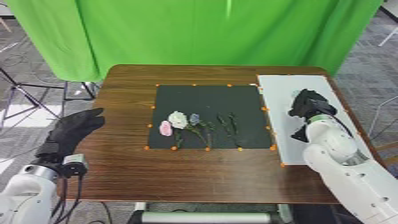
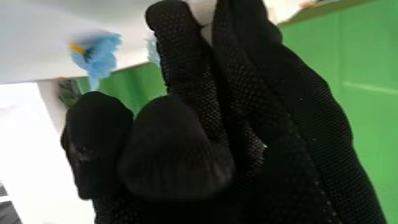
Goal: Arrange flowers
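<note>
In the head view, my right hand [image 1: 311, 105] is over the white board [image 1: 289, 120], its fingers pointing toward the far edge. A pale blue flower [image 1: 296, 93] lies by its fingertips. On the black mat [image 1: 182, 95] lie a white flower [image 1: 178, 119], a pink flower [image 1: 165, 128], a blue-purple flower [image 1: 195, 119] and green stems [image 1: 233, 131]. My left hand [image 1: 73, 129], fingers extended, is off the table's left side. In the right wrist view, a blue flower [image 2: 99, 54] with a yellow part is beyond the fingers of my right hand [image 2: 258, 110]. Something pale shows behind its fingertips.
The brown table [image 1: 124, 172] surrounds the mat, with small orange markers [image 1: 240, 149] along the mat's edges. A green curtain [image 1: 204, 35] hangs behind the far table edge. Stand legs [image 1: 34, 97] are on the floor at the left.
</note>
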`<action>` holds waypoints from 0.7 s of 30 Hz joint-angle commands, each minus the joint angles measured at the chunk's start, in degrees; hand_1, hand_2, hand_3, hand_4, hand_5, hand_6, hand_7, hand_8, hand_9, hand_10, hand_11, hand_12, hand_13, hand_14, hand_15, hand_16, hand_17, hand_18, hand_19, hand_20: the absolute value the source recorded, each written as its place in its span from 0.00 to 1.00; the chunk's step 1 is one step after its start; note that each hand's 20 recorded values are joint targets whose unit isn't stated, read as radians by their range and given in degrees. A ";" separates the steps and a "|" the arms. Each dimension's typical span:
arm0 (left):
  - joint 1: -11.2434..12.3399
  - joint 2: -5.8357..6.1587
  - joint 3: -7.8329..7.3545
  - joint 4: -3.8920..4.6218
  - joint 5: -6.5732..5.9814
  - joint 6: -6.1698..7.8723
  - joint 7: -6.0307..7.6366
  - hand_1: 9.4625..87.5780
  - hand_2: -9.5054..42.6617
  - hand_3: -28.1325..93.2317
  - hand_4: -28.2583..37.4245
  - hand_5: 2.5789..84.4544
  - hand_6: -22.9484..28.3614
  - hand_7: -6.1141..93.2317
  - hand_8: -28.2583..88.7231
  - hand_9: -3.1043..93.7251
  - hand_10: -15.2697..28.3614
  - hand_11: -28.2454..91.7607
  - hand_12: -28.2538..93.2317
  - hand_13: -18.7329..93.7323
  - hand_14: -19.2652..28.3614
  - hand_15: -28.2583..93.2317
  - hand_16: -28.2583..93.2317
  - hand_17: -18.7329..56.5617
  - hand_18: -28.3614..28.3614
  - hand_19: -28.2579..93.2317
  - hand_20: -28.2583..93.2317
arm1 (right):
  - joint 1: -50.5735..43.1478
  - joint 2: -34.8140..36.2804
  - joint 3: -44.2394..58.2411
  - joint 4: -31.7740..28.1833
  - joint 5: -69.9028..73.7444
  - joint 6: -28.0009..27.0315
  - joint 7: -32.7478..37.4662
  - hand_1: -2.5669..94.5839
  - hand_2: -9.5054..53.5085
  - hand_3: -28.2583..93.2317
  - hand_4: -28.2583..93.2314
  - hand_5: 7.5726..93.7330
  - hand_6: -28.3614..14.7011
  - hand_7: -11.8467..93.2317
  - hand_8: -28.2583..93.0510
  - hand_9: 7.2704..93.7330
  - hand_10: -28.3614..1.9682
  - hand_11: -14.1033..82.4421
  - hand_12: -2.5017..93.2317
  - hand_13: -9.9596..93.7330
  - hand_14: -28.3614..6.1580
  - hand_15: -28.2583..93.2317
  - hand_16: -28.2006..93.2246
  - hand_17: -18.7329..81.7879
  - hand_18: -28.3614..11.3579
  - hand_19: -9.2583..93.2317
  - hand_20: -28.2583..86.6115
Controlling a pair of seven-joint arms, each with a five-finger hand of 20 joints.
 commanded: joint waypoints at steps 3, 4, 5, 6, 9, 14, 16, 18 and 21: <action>0.53 -0.13 -0.66 -0.30 0.07 -0.29 -0.43 0.26 0.29 0.74 0.12 0.53 0.48 0.20 0.17 0.50 0.67 0.42 0.33 0.47 0.78 0.36 0.23 0.27 0.71 0.31 0.34 | 1.57 2.77 -0.54 -8.40 0.57 4.86 -1.22 0.71 0.00 0.67 0.08 0.85 0.66 0.28 0.27 0.96 0.55 0.19 0.35 1.00 0.82 0.77 0.43 0.85 0.36 1.00 0.75; 0.80 -0.18 -0.75 -0.48 0.05 -0.26 -0.46 0.26 0.29 0.74 0.12 0.53 0.48 0.20 0.17 0.50 0.67 0.42 0.33 0.47 0.78 0.36 0.23 0.27 0.71 0.31 0.34 | 1.75 2.65 -0.65 -9.72 1.27 4.32 -1.64 0.71 0.00 0.67 0.08 0.85 0.66 0.28 0.27 0.96 0.55 0.18 0.35 1.00 0.82 0.77 0.43 0.85 0.36 1.00 0.75; 0.46 -0.11 -0.53 -0.26 0.11 -0.35 -0.44 0.26 0.29 0.74 0.12 0.53 0.48 0.20 0.17 0.50 0.67 0.42 0.33 0.47 0.78 0.36 0.23 0.27 0.71 0.31 0.34 | 2.28 2.35 -1.23 -10.81 2.21 4.19 -1.99 0.71 0.00 0.67 0.08 0.85 0.66 0.28 0.27 0.96 0.54 0.18 0.35 1.00 0.82 0.77 0.43 0.85 0.36 1.00 0.75; 0.55 -0.14 -0.54 -0.32 0.15 -0.33 -0.54 0.26 0.29 0.74 0.12 0.53 0.48 0.20 0.17 0.50 0.67 0.42 0.33 0.47 0.78 0.36 0.23 0.27 0.71 0.31 0.34 | 2.73 1.81 -1.93 -11.78 3.17 3.93 -2.62 0.71 0.00 0.67 0.08 0.85 0.66 0.28 0.27 0.96 0.54 0.18 0.35 1.00 0.82 0.77 0.43 0.85 0.36 1.00 0.75; 0.32 -0.22 -0.26 -0.18 0.17 -0.47 -0.54 0.26 0.29 0.74 0.12 0.53 0.49 0.20 0.17 0.50 0.67 0.42 0.33 0.47 0.78 0.36 0.23 0.27 0.71 0.31 0.34 | 5.08 0.09 -5.90 -13.31 3.31 2.86 -4.46 0.70 0.00 0.67 0.08 0.85 0.66 0.28 0.27 0.96 0.54 0.18 0.35 1.00 0.82 0.77 0.43 0.85 0.36 1.00 0.75; -0.21 -0.08 0.09 0.01 0.20 -0.49 -0.64 0.26 0.29 0.74 0.12 0.53 0.49 0.20 0.17 0.50 0.67 0.42 0.33 0.47 0.78 0.36 0.23 0.27 0.71 0.31 0.34 | 9.65 -4.86 -12.91 -11.96 3.96 0.78 -7.27 0.70 0.00 0.68 0.08 0.85 0.66 0.28 0.27 0.96 0.54 0.18 0.35 1.00 0.82 0.77 0.43 0.85 0.37 1.00 0.75; -0.55 0.03 0.21 0.08 0.24 -0.67 -0.60 0.26 0.29 0.74 0.12 0.53 0.49 0.20 0.17 0.50 0.67 0.42 0.33 0.47 0.78 0.36 0.23 0.27 0.71 0.31 0.34 | 10.90 -6.71 -14.85 -11.07 3.72 0.51 -7.91 0.70 0.00 0.68 0.08 0.85 0.66 0.28 0.27 0.96 0.54 0.18 0.35 1.00 0.82 0.77 0.43 0.85 0.37 1.00 0.75; -0.63 0.06 0.29 0.07 0.27 -0.62 -0.56 0.26 0.29 0.74 0.12 0.53 0.49 0.20 0.17 0.50 0.67 0.42 0.33 0.47 0.78 0.36 0.23 0.27 0.71 0.31 0.34 | 12.12 -8.28 -16.57 -9.82 3.40 0.37 -8.58 0.70 0.00 0.68 0.08 0.85 0.66 0.28 0.27 0.96 0.55 0.18 0.35 1.00 0.82 0.77 0.43 0.85 0.37 1.00 0.75; -0.76 0.11 0.31 0.13 0.30 -0.66 -0.65 0.26 0.29 0.74 0.12 0.53 0.49 0.20 0.17 0.50 0.67 0.42 0.33 0.47 0.78 0.36 0.23 0.27 0.71 0.31 0.34 | 13.21 -10.09 -17.83 -8.15 3.07 -0.77 -8.93 0.70 0.00 0.68 0.08 0.85 0.67 0.28 0.27 0.96 0.55 0.18 0.35 1.00 0.82 0.77 0.43 0.85 0.37 1.00 0.75</action>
